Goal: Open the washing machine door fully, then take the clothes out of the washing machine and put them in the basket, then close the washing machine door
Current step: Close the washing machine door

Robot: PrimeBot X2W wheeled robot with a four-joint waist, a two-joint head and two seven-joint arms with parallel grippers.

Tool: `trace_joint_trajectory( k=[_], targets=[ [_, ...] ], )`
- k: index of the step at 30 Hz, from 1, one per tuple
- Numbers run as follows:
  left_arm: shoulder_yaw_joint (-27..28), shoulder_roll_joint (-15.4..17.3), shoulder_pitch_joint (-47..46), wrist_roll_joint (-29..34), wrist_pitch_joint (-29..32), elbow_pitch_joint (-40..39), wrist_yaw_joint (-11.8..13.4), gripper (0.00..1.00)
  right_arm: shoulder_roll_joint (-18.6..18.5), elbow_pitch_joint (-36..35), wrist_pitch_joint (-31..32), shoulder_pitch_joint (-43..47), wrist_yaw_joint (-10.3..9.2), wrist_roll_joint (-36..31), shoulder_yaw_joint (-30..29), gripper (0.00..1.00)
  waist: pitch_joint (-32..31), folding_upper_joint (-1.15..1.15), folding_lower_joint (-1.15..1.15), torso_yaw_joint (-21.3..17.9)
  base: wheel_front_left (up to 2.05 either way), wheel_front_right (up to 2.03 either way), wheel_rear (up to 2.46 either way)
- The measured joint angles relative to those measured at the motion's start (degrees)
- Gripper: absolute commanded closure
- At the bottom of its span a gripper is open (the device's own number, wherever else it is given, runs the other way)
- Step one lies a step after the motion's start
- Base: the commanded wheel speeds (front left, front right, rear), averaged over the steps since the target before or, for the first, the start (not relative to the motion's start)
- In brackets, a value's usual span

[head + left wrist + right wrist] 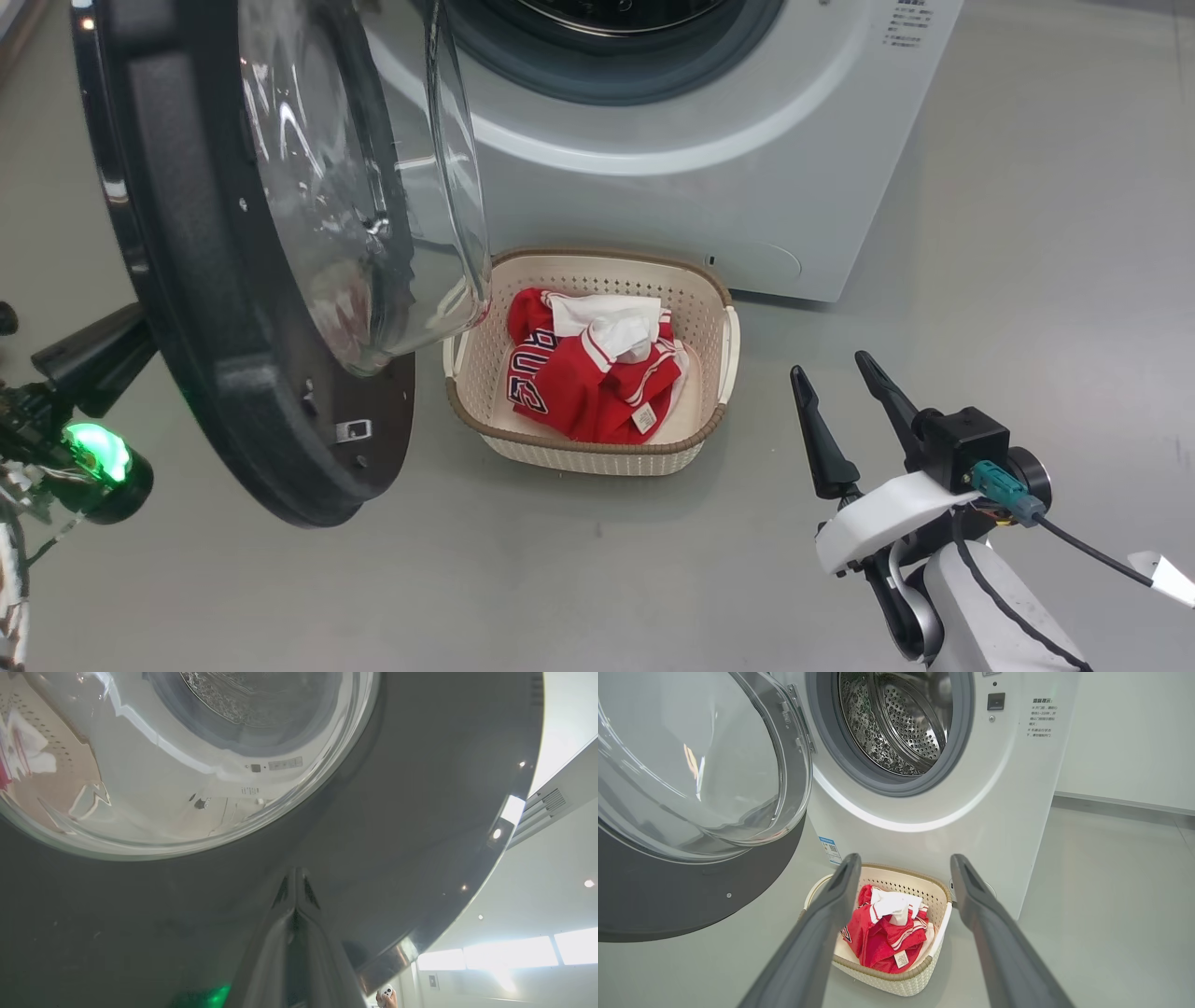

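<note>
Seeing washing machine door (187, 280) hanging wide open, swung out to the robot's left of the washing machine (709, 177), glass bowl (373, 187) bulging toward the basket side. Reading left gripper (295, 882) as fully closed, jaws pressing together with nothing between them. Tips lying right up against the glossy black rim on the door's outer face, just below the glass; not managing to tell whether actually touching. Catching a green light (95, 453) glowing on that wrist, beside the door's edge in the head view. Reading right gripper (831, 369) as spread wide and holding nothing, hovering above the floor (1027, 280), to the right of the basket (721, 345) and clear of it. Finding the clothes (579, 373) lying crumpled inside the basket, red with white lining showing on top, well apart from both sets of jaws. In the right wrist view, appearing framed between the two fingers (817, 933) but farther off, making no contact. Seeing basket sitting on the floor right in front of the machine, its left end partly under the open door's glass. Seeing drum (896, 723) exposed, perforated steel showing.
</note>
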Motion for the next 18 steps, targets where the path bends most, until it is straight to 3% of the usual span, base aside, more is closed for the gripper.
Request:
trace_joint_trajectory(
  k=[8, 18],
  targets=[
    [-0.8, -2.2, 2.1, -0.6, 1.2, -3.9, 0.5, 1.0, 0.0, -0.1, 0.0, 0.0, -0.03, 0.7, 0.1, 0.0, -0.2, 0.0, 0.0, -3.0, 0.0, 0.0, 0.0],
    [-1.3, -5.0, 2.3, -1.1, 0.2, -7.2, 3.0, 1.0, 0.1, -1.2, 0.0, 0.0, -0.55, 1.8, 0.4, 0.0, 0.3, 0.0, 0.0, -7.7, 0.0, 0.0, 0.0]
  ],
)
